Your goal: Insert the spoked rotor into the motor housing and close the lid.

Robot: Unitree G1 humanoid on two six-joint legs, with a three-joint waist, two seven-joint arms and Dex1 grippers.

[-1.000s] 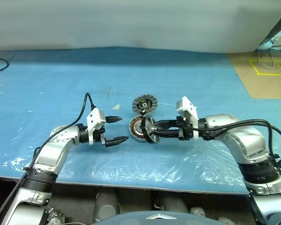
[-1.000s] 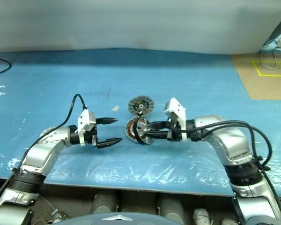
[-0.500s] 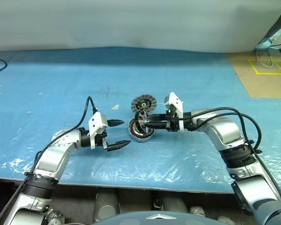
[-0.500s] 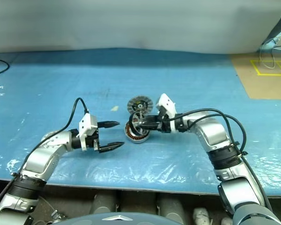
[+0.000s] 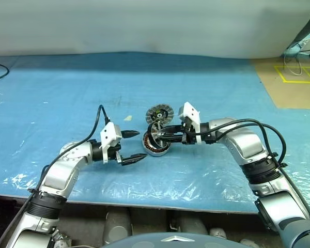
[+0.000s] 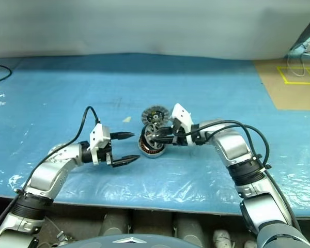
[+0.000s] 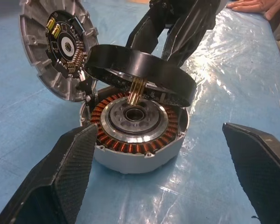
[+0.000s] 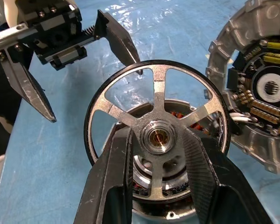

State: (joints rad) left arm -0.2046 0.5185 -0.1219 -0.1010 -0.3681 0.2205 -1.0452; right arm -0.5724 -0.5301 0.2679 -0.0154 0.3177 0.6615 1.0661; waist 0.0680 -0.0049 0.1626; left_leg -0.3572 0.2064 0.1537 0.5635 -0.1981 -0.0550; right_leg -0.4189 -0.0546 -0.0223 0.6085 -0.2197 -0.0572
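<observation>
Right gripper [image 8: 156, 186] clamps the spoked rotor [image 8: 157, 135] by its hub, tilted, held just above the motor housing [image 7: 137, 135], not seated. Housing sits on the blue mat [image 5: 67, 103] right under the fingertips, copper windings exposed. Lid [image 7: 56, 46] stands swung open on the housing's far rim, just beyond the rotor. Left gripper [image 5: 130, 146] wide open, empty, near the housing's other side, no contact.
</observation>
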